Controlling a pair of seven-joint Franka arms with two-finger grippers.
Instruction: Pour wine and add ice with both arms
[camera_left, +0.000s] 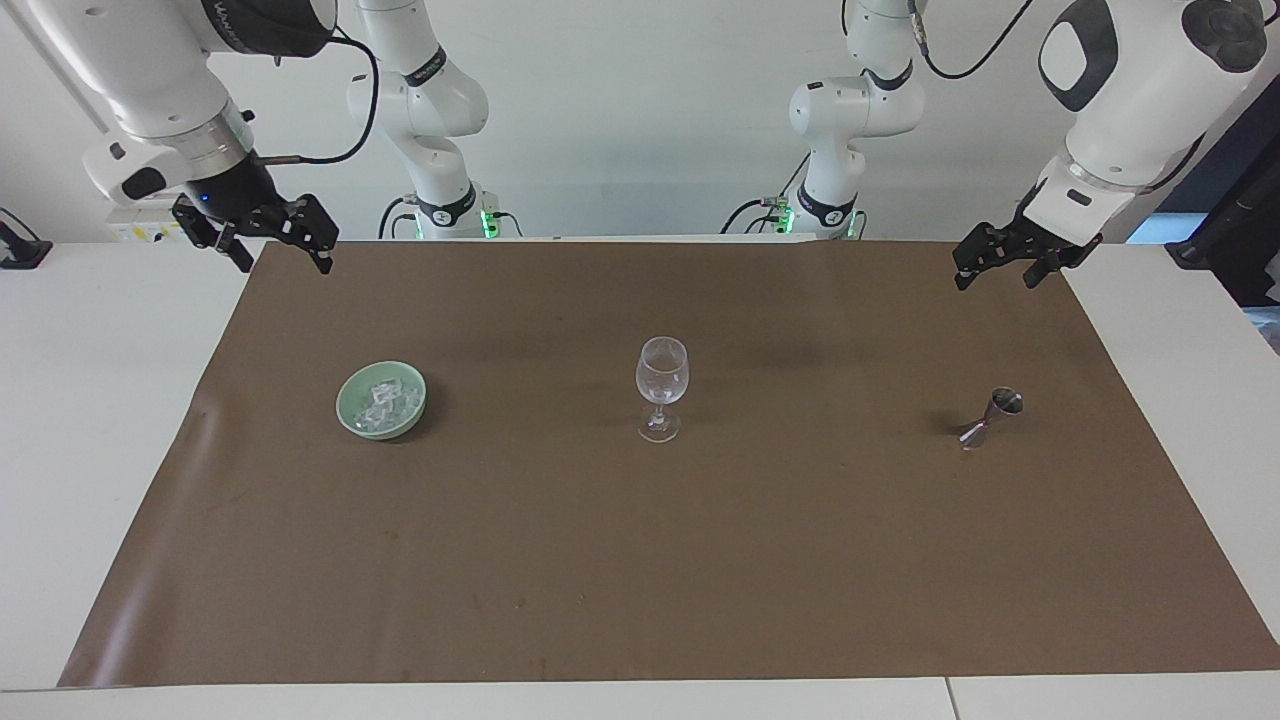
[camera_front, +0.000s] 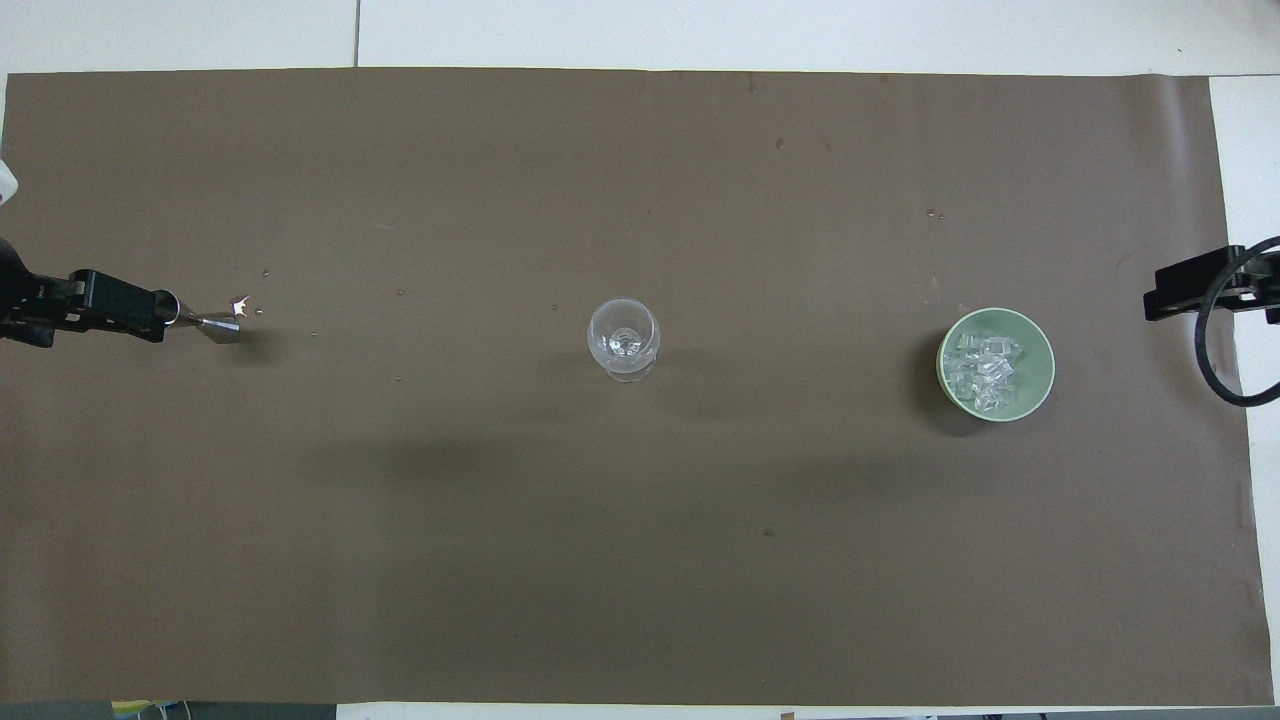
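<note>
Nothing is in hand yet, so this reads as the start, before any pouring or ice.

The right pincer (camera_left: 265, 238) hangs spread and empty over the mat at its own end of the bench (camera_left: 100, 450). Well below and inward of it sits one green bowl (camera_left: 344, 412) holding the ice (camera_left: 383, 403), a heap of clear cubes too jumbled to count.

Midway between the two pincers stands one glass (camera_left: 662, 386), upright and seemingly empty.

One metal jigger (camera_left: 993, 414) stands below the left pincer (camera_left: 1012, 260), which hangs spread and empty above the mat's other end.

Judging by the layout, the next move calls for the left pincer to drop to the jigger and close on its narrow waist without tipping it; the right would go for a cube.
</note>
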